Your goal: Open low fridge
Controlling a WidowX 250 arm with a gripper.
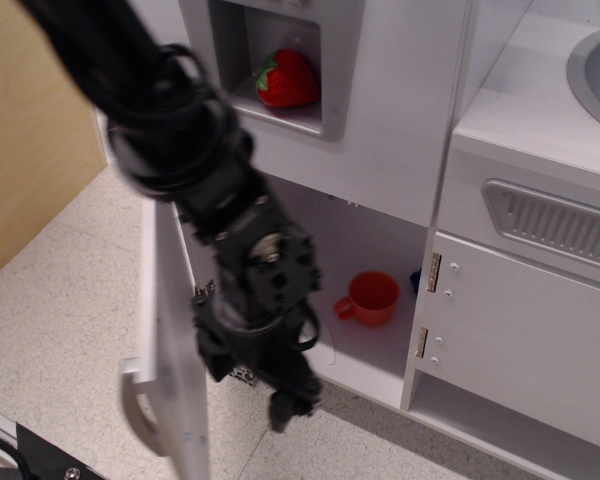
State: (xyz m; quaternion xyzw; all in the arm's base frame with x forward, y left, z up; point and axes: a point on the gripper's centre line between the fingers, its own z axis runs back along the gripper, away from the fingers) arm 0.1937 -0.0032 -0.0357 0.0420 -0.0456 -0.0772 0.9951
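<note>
- Looking at the low fridge (175, 330), you find its door swung wide, seen nearly edge-on at about 8 o'clock in the view, with the white compartment behind it fully exposed.
- You can see the curved handle (138, 405) poking out at the door's lower left, at roughly 7 o'clock, on the outer face turned away from the arm.
- Your end effector (280, 400) hangs just right of the door's inner face, near 6 o'clock; it is dark and blurred, so you cannot tell whether its fingers are spread or closed, and nothing shows between them.
- You cannot tell either whether it touches the door or merely sits beside it.
- Inside the compartment an orange cup (370, 298) stands at about 3 o'clock of the end effector, well apart from it; a red strawberry (286, 78) sits in the recessed niche at 12 o'clock.
- Expect the door to behave as a stiff, light panel on hinges: it should swing with little force and not flex.
- If you need more travel, push on the flat inner face near the free edge, or hook the handle; its smooth curve may let the fingers slide.
- By my judgement the opening is essentially done.
</note>
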